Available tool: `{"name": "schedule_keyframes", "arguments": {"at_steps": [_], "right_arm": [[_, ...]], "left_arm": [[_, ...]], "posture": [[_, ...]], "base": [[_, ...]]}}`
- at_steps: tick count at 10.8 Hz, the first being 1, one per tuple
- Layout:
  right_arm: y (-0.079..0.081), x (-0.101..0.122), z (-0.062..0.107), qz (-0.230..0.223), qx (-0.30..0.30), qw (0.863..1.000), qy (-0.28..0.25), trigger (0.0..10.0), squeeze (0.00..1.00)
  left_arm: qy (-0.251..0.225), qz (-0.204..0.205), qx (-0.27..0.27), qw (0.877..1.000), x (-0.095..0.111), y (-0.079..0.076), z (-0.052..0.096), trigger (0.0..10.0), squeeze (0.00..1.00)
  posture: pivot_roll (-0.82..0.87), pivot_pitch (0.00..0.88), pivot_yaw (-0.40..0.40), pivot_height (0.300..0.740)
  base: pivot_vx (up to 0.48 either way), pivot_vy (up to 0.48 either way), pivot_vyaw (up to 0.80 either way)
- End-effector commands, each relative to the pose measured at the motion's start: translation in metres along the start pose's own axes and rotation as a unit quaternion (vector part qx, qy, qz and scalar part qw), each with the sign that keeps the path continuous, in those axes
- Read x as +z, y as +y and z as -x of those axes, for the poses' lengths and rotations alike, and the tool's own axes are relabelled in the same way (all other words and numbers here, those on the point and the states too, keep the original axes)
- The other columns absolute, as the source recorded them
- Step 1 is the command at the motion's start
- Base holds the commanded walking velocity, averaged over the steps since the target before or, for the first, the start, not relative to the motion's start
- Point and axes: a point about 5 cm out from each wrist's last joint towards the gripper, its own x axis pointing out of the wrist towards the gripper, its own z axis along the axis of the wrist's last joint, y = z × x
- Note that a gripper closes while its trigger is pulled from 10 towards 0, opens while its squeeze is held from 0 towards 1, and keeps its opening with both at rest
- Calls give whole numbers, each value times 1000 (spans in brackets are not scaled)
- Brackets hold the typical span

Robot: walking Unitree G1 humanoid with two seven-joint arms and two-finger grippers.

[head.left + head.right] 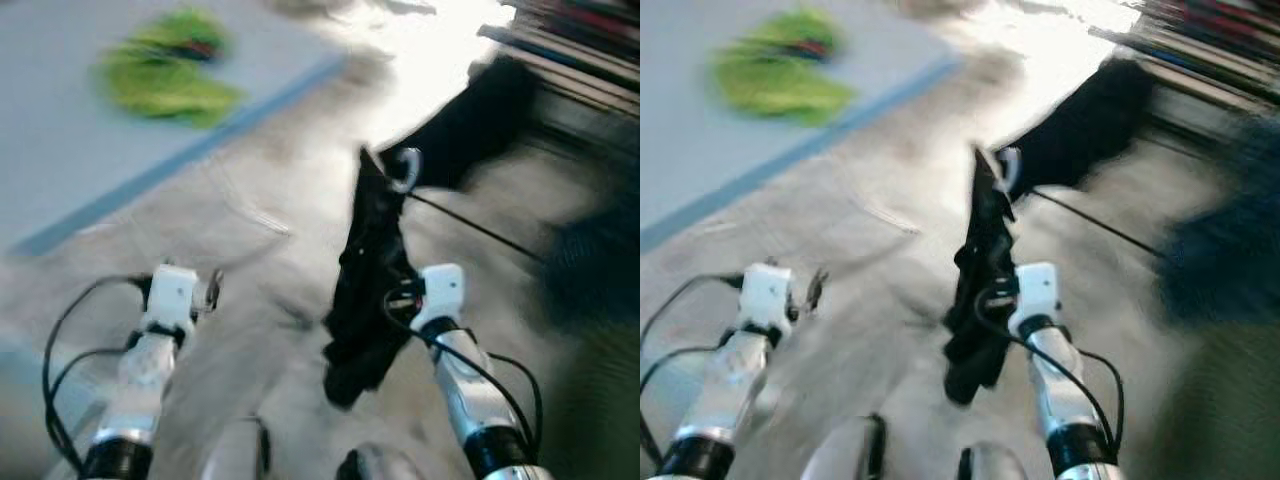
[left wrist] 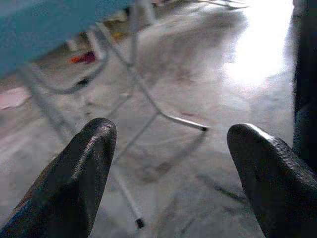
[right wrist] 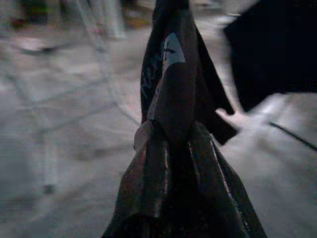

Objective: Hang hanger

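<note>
A hanger with a black garment (image 1: 368, 280) draped on it hangs in front of my right arm. Its pale hook (image 1: 406, 170) sticks up at the top. My right gripper (image 3: 168, 148) is shut on the hanger and cloth, the fabric pinched between its bare fingers. My left gripper (image 2: 168, 144) is held out over the bare floor, open with nothing between its fingers (image 2: 86, 168). The head views are blurred by motion.
A grey-blue table (image 1: 60, 150) with a green bundle (image 1: 170, 75) stands at the left; its metal legs (image 2: 148, 99) rest on the pale floor. A large dark panel (image 1: 470, 120) and a thin black leg stand ahead right, before a striped shelf (image 1: 580, 50).
</note>
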Motion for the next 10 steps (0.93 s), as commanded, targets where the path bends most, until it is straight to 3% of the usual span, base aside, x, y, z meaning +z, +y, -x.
{"name": "schedule_keyframes", "arguments": {"at_steps": [1,6,8,10], "right_arm": [[-3,14,0,-3,17,999,-30,10000,0],[28,46,-4,-57,176,981,-55,10000,0],[41,61,-1,-71,232,968,-64,10000,0],[54,74,13,-86,313,944,-58,10000,0]], "left_arm": [[2,10,-27,1000,-2,-13,1,10000,0],[-11,6,-45,999,2,-24,0,10000,0],[-21,8,-44,999,5,-25,-4,10000,0],[-24,6,-34,999,8,-25,-8,10000,0]], "posture": [[55,134,-63,740],[60,150,-54,740],[55,151,-48,740],[50,145,-47,740]], "base": [[0,0,800],[0,0,800],[0,0,800],[0,0,800]]}}
